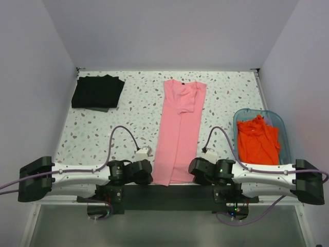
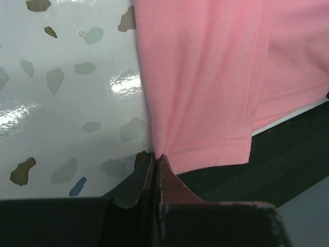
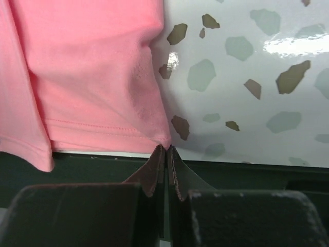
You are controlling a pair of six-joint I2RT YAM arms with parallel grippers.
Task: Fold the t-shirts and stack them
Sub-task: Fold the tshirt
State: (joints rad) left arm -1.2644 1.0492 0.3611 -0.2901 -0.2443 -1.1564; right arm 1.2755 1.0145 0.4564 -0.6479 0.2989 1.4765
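Clamping pink shirt at near hem corners: left claw, right claw, seen in wrist views only. Overhead alone shows it on bench, black shirt far-left, orange shirts in tub.

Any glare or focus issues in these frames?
Left wrist view: bright glare patches on the glossy table, pink t-shirt hem sharp, left hand soft close to the lens. Right wrist view: glare streak on the table at top right, right hand likewise soft. Top external view: even light, no glare, no hard shadows.
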